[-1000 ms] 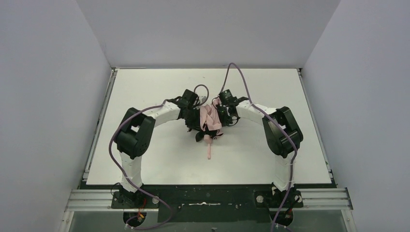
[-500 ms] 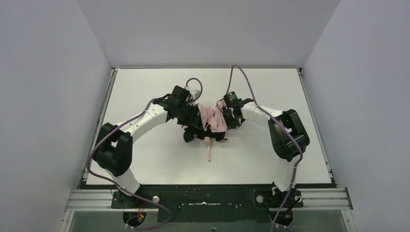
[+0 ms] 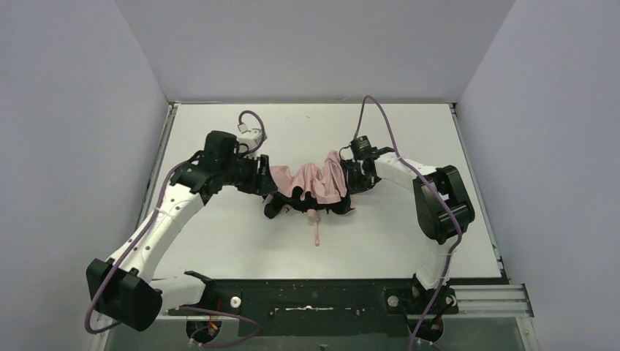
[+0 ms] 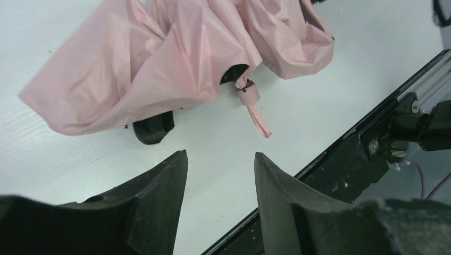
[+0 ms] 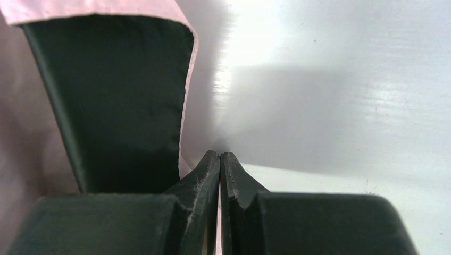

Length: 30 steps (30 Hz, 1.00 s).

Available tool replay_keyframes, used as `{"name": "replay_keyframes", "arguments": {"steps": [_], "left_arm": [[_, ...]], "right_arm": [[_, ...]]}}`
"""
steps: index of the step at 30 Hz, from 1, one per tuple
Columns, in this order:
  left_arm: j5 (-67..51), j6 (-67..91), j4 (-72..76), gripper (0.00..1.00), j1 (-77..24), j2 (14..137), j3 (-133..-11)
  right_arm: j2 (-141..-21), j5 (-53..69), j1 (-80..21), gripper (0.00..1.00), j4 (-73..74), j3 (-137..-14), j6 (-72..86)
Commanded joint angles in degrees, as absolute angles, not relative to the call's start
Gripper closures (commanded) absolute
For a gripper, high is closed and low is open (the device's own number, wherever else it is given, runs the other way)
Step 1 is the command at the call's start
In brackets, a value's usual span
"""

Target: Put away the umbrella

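The umbrella [image 3: 307, 181] lies mid-table, its pale pink fabric [image 4: 175, 58] spread loose in folds between the two arms. Its pink handle [image 3: 315, 216] and strap [image 3: 316, 235] point toward the near edge, and both show in the left wrist view, handle [image 4: 248, 94] and strap [image 4: 259, 119]. My left gripper [image 3: 265, 180] [image 4: 220, 155] is open and empty, just off the fabric's left end. My right gripper [image 3: 351, 179] [image 5: 219, 154] is shut on the fabric's right edge, with a pink sliver between its fingers. The dark underside [image 5: 122, 101] fills the right wrist view's left half.
The white table [image 3: 395, 241] ends at a black rail [image 3: 314, 292] [image 4: 361, 154] along the near edge, where the arm bases sit. Grey walls close the left, right and back. Purple cables [image 3: 380, 117] loop above both arms.
My left arm has swung out to the left and its gripper has opened, letting go of the fabric. The bunched umbrella now lies spread wider. The right gripper drifted slightly right, still shut.
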<state>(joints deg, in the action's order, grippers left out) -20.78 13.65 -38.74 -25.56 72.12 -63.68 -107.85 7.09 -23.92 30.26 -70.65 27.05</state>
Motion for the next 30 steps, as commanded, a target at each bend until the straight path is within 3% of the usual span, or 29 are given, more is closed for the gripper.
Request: {"name": "replay_keyframes", "arguments": {"steps": [1, 7, 11, 14, 22, 30], "left_arm": [[-28.86, 8.01, -40.17, 0.54, -19.68, 65.38, -68.15], [-18.72, 8.58, -40.11, 0.58, -12.82, 63.17, -70.77], [-15.72, 13.73, -37.93, 0.60, -5.17, 70.09, -72.56], [-12.46, 14.28, -37.34, 0.67, -3.03, 78.16, -76.29], [-8.81, 11.39, -44.13, 0.89, -3.08, 103.08, -90.50], [-5.87, 11.28, -43.26, 0.93, -8.61, 111.02, -88.64]], "right_arm": [[-104.06, 7.55, -23.64, 0.96, 29.82, -69.90, 25.84], [-104.06, 7.43, -23.63, 0.96, 30.02, -69.91, 25.76], [-103.99, 6.84, -23.64, 0.96, 30.94, -70.34, 25.24], [-104.13, 6.40, -23.64, 0.96, 32.03, -70.66, 24.64], [-103.86, 5.21, -23.69, 0.96, 33.47, -70.01, 23.61], [-105.35, 5.14, -23.81, 0.95, 32.13, -69.04, 23.93]]}}
